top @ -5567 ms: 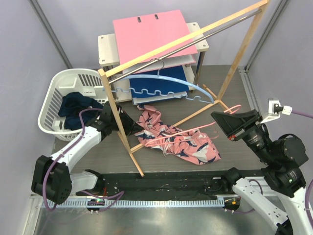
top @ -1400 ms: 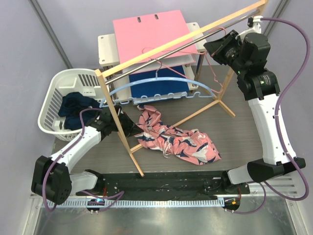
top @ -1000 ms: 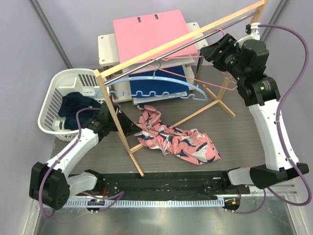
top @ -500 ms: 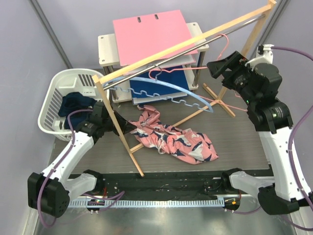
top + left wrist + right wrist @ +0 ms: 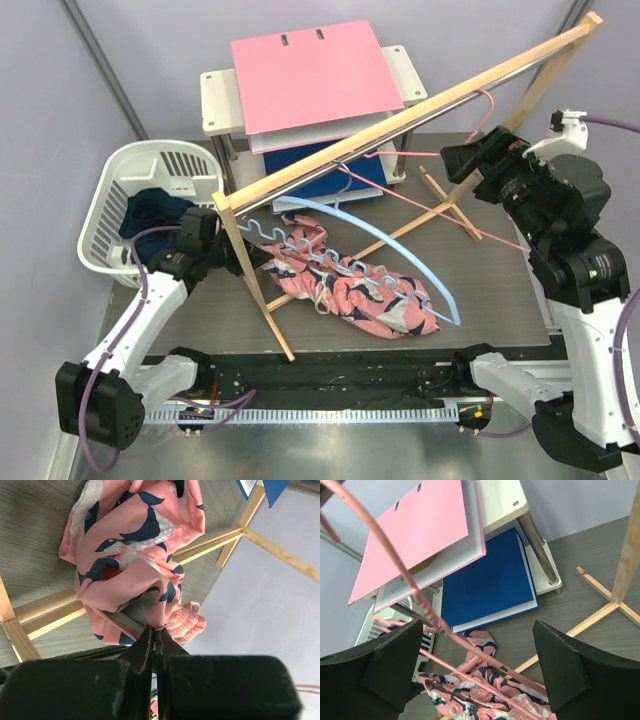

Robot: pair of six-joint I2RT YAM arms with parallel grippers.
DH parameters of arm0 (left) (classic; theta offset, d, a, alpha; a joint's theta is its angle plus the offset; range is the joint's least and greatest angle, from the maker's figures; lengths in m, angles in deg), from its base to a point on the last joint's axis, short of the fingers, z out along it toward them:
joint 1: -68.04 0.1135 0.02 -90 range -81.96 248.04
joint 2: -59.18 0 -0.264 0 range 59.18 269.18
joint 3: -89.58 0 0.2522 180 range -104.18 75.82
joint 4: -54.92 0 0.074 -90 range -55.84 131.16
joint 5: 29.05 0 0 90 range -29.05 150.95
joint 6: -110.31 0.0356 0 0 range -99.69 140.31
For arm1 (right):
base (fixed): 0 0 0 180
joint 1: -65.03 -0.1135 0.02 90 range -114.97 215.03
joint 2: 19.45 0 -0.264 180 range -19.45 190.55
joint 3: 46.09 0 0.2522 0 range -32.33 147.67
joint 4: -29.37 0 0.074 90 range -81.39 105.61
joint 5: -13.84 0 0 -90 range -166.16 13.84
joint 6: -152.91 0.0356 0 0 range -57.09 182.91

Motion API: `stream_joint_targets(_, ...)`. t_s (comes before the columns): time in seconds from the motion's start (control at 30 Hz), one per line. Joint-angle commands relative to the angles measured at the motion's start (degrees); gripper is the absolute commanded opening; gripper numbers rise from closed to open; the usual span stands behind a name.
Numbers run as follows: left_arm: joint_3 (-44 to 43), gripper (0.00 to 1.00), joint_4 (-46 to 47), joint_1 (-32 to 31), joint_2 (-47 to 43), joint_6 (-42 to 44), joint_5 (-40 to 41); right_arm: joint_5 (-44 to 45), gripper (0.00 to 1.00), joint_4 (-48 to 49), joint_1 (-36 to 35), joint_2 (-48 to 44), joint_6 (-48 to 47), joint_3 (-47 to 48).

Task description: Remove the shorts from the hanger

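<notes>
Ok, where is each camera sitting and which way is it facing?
Top external: overhead from the near edge, looking down on the table; left arm, right arm show.
Left wrist: low, facing along shut left gripper into the pink shorts.
Right wrist: raised, looking down past open right gripper at the shelf.
Shared: all see the pink shorts.

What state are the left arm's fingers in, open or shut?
Shut. In the left wrist view the left fingers meet tip to tip, pinching a fold of the salmon printed shorts.
</notes>
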Motion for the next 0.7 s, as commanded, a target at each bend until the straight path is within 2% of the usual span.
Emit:
stream_joint_targets(0.0,-0.1,0.00,2.0,0.4,-2.4,-1.7,-1.1,-8.5,0.97,0.4,-0.3,5.2,-3.9,4.5)
stream_joint_targets(0.13,0.2,0.00,0.7,0.4,-4.9,-1.8,-0.1,-14.6,0.98,4.4,-0.3,7.0,-2.6,5.5)
stream_joint_targets(0.4,-0.9,0.00,-4.5,1.8,-8.4,1.3,2.5,-18.9,0.99,9.4,-0.2,8.0,-2.2,6.2)
stream_joint_targets(0.5,-1.4,0.00,-6.5,3.0,-9.6,2.3,2.7,-15.0,0.99,9.6,-0.3,6.2,-2.4,6.0)
stream_joint_targets(0.57,-1.9,0.00,-7.9,4.3,-10.3,3.2,2.9,-10.1,0.99,7.6,-0.3,4.5,-2.5,4.5)
stream_joint_targets(0.6,-2.2,0.00,-8.3,4.7,-10.6,3.5,2.9,-4.0,1.00,6.9,-0.3,3.5,-2.4,3.8)
stream_joint_targets(0.67,-3.0,0.00,-9.2,6.0,-10.9,4.5,3.0,-0.2,1.00,5.4,-0.3,-0.1,-2.4,0.8)
